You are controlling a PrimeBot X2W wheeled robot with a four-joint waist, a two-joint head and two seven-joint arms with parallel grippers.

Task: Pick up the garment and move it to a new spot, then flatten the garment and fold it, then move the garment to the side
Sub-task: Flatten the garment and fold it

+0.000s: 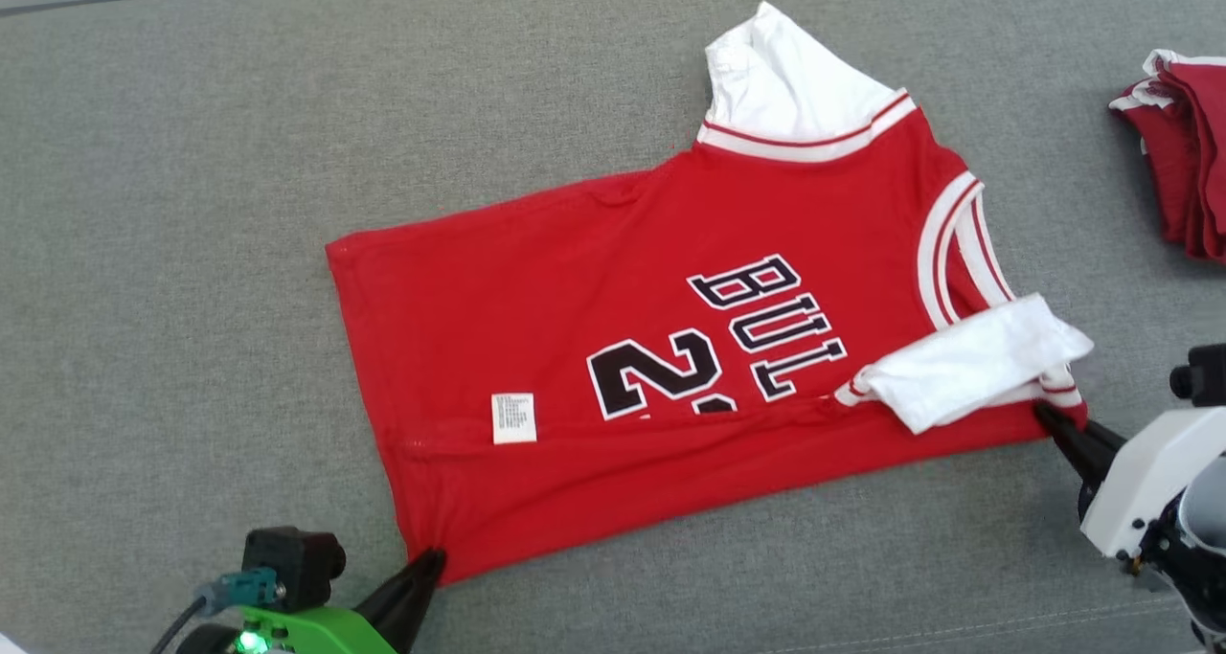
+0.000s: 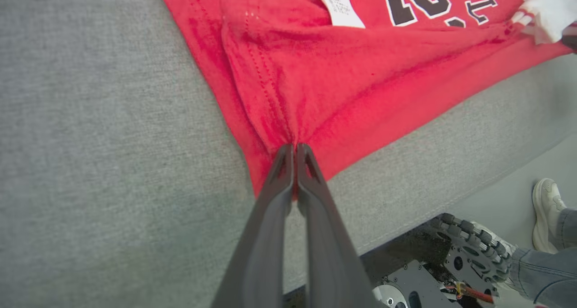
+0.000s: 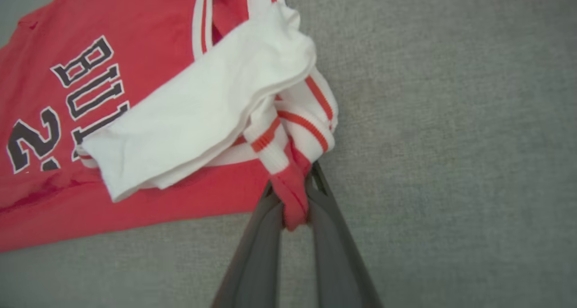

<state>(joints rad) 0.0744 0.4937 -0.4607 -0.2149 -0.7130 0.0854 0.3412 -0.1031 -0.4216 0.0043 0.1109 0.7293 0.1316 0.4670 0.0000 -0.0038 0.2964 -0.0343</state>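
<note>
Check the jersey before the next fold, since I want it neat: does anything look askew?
Yes. One white sleeve lies flopped back across the red jersey, and the fabric puckers into wrinkles where the left gripper pinches the hem corner.

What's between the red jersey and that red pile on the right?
Nothing: head view shows bare grey fabric surface between red basketball jersey and folded red clothes pile.

Red jersey (image 1: 536, 348) — white sleeves, black lettering — lies flat, near edge folded over, on grey fabric (image 1: 192, 252).
</note>
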